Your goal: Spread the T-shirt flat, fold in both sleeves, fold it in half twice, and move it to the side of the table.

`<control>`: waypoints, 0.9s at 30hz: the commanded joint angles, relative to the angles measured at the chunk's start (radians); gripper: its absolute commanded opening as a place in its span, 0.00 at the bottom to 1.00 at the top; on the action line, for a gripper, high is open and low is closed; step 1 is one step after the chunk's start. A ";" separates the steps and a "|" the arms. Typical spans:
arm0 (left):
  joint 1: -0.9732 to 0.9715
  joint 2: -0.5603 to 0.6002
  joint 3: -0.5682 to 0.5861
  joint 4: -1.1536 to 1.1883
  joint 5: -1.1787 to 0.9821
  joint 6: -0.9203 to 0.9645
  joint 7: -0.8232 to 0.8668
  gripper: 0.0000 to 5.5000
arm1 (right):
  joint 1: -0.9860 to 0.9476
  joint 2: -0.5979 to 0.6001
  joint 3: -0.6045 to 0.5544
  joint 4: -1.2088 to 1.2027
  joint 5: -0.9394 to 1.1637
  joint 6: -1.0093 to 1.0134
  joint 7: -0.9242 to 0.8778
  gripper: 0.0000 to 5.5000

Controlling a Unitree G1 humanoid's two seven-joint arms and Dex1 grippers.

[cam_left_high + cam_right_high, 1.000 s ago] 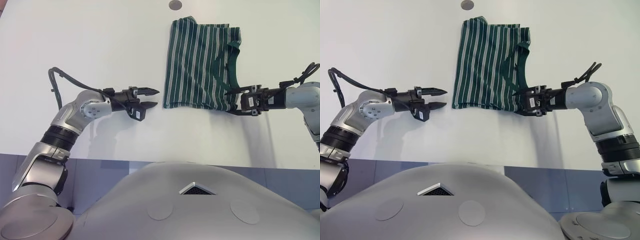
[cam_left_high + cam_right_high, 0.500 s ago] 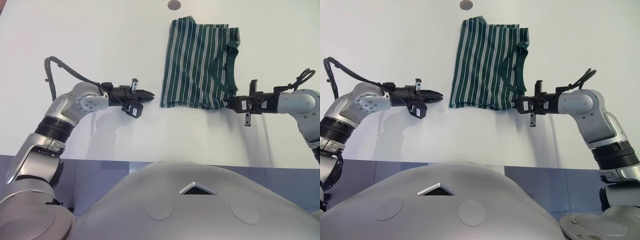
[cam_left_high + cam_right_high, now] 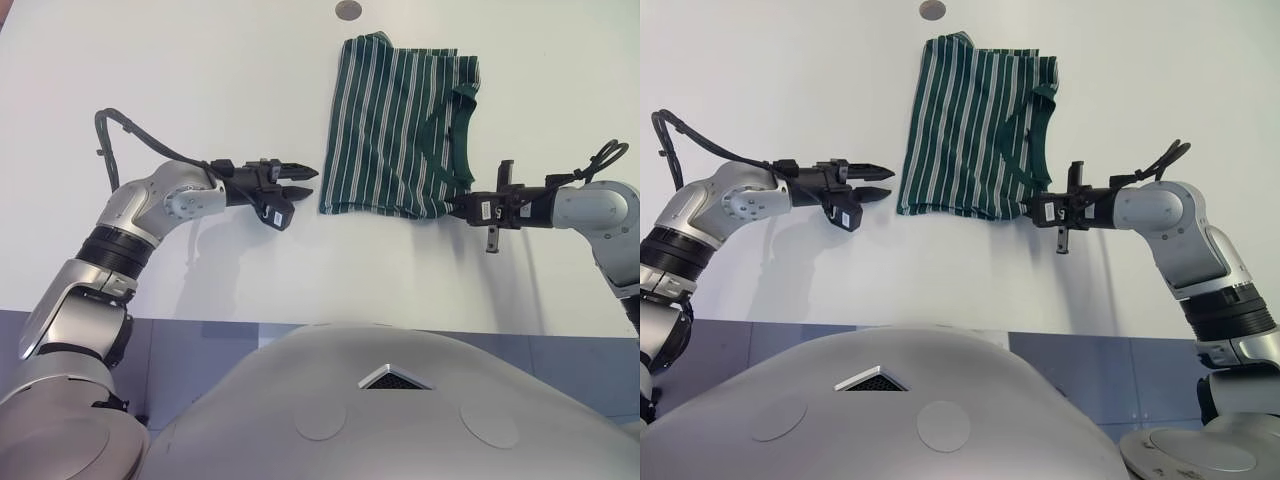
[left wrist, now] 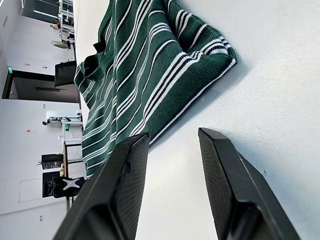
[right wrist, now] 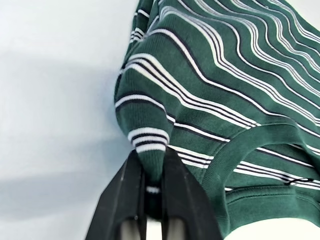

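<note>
The right gripper [image 5: 152, 172] is clenched on the near right corner of the dark green knit T-shirt with thin white stripes [image 3: 395, 120]. Its 2 black fingers [image 5: 131, 200] are pressed together with a pinch of striped hem between them, and the cloth bunches into a small peak at the grip. A plain green neck band [image 5: 235, 165] curves just beside that pinched corner. From there the right arm stretches away from the shirt's right side.

The T-shirt lies folded into a rough rectangle with 2 or more layers showing at its near edge, resting on the white table [image 3: 200, 80].

The left gripper [image 3: 305, 181] is released, with its 2 fingers [image 4: 125, 185] held apart and nothing between them. It sits just beside the shirt's near left corner, pointing at it without touching the cloth.

A small grey round disc [image 3: 349, 10] sits just beyond the shirt's far left corner.
</note>
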 commanded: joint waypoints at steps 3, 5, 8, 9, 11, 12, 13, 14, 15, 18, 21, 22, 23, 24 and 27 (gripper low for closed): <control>0.076 0.073 -0.079 -0.060 0.023 0.077 -0.204 0.33 | 0.059 0.022 0.077 0.037 -0.062 0.053 0.028 0.02; 0.075 0.073 -0.079 -0.094 -0.023 0.100 -0.242 0.33 | 0.058 0.025 0.079 0.038 -0.063 0.053 0.028 0.02; 0.056 0.050 -0.079 -0.112 -0.041 0.116 -0.260 0.33 | 0.056 0.028 0.081 0.039 -0.064 0.053 0.028 0.02; 0.049 0.039 -0.081 -0.111 -0.037 0.118 -0.258 0.33 | 0.056 0.028 0.081 0.038 -0.064 0.053 0.029 0.02; 0.036 0.018 -0.087 -0.102 -0.007 0.121 -0.244 0.33 | 0.052 0.030 0.082 0.042 -0.063 0.051 0.032 0.02; 0.026 0.006 -0.095 -0.087 0.010 0.120 -0.237 0.33 | 0.050 0.030 0.082 0.043 -0.064 0.051 0.032 0.02; 0.013 -0.005 -0.103 -0.066 0.033 0.117 -0.228 0.33 | 0.049 0.031 0.082 0.043 -0.064 0.051 0.033 0.02; 0.003 -0.013 -0.111 -0.048 0.048 0.114 -0.222 0.33 | 0.048 0.032 0.081 0.043 -0.064 0.052 0.033 0.02; -0.006 -0.021 -0.116 -0.032 0.058 0.112 -0.216 0.33 | 0.047 0.033 0.081 0.042 -0.064 0.053 0.034 0.02; -0.023 -0.035 -0.126 -0.007 0.065 0.106 -0.204 0.33 | 0.047 0.036 0.080 0.039 -0.066 0.056 0.034 0.02; -0.033 -0.033 -0.138 0.006 0.047 0.092 -0.217 0.28 | 0.047 0.036 0.079 0.039 -0.065 0.058 0.033 0.02; -0.033 -0.027 -0.142 0.004 0.035 0.086 -0.226 0.23 | 0.047 0.036 0.079 0.039 -0.065 0.059 0.033 0.02; -0.031 -0.022 -0.144 0.003 0.023 0.081 -0.236 0.20 | 0.047 0.036 0.079 0.040 -0.065 0.059 0.033 0.02; -0.027 -0.014 -0.144 -0.003 0.010 0.077 -0.246 0.15 | 0.046 0.037 0.079 0.043 -0.066 0.056 0.033 0.02; -0.020 0.007 -0.141 -0.016 -0.017 0.071 -0.270 0.04 | 0.041 0.038 0.081 0.049 -0.067 0.053 0.035 0.02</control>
